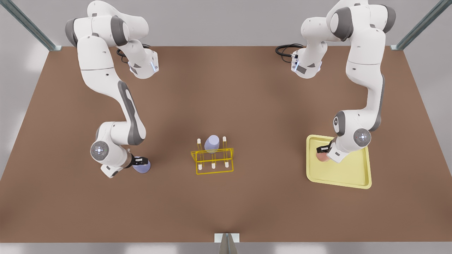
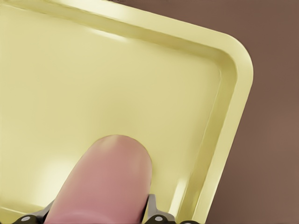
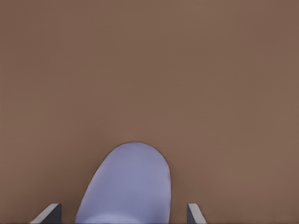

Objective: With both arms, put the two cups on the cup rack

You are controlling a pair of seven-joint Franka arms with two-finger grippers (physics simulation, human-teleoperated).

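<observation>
A simulated robot test cell — not a home or a shop. 2 white arms (image 1: 106, 74) stand on a bare brown table (image 1: 226, 208) framed by plain grey walls (image 1: 219, 21) and metal corner struts (image 1: 30, 24) — all smoothly rendered.

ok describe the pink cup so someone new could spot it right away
Find the pale yellow tray at the front view's right. The pink cup sits in it near one corner, with the left gripper around it. The other cups are lavender: one on the table, one on the wire rack.
</observation>
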